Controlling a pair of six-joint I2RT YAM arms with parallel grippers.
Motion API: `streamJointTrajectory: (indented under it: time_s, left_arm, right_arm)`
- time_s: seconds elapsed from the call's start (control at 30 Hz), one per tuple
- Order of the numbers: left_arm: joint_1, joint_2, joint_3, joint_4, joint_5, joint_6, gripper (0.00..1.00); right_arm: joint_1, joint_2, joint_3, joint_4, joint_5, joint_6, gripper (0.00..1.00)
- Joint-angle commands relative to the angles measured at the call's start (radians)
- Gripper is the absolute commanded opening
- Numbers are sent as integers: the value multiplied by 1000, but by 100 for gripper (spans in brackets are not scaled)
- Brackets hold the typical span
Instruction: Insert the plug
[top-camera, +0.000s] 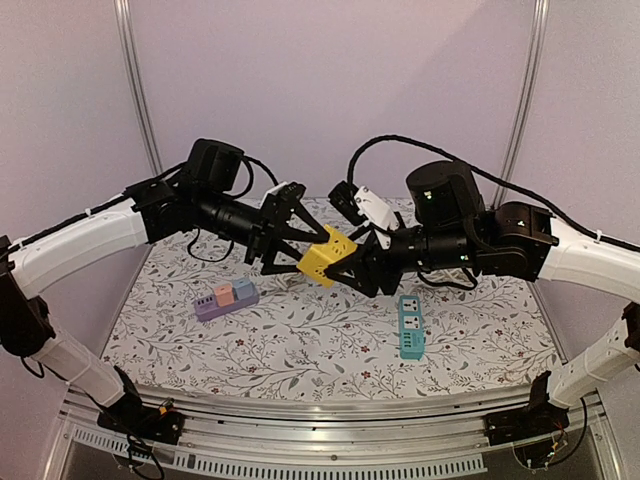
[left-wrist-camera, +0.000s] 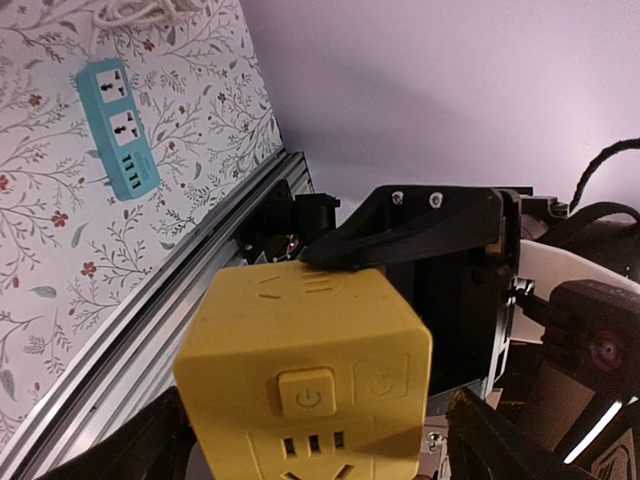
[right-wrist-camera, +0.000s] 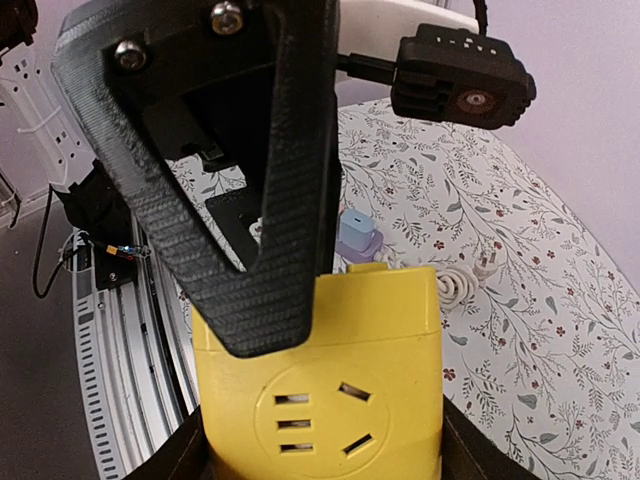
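The yellow cube is held in the right pincer, the left pincer spread wide around it; closing is needed next.

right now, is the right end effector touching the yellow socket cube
Touching. The left wrist view shows a black finger of the right end effector lying flat on the top face of the yellow socket cube, with no gap.

The top view looks down from high behind the table, at its 6 o'clock edge, facing 12 and seeing it whole. Both wrist views sit very near the cube, facing each other across it; all three share it.
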Motion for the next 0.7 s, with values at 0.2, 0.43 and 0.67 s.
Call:
streamJointTrajectory:
  time_s: [0.2,0.43,0.67]
  left_arm:
    - [-18,57,25,-49,73,27,67]
    - [-21,81,43,-71,86,36,64]
    - [-24,84,47,-80,91,41,68]
  right_arm:
    - [22,4,51,-11,78,-65,0]
    - [40,13,55,-27,99,-92,0]
    - [52,27,67,-38,103,-110,0]
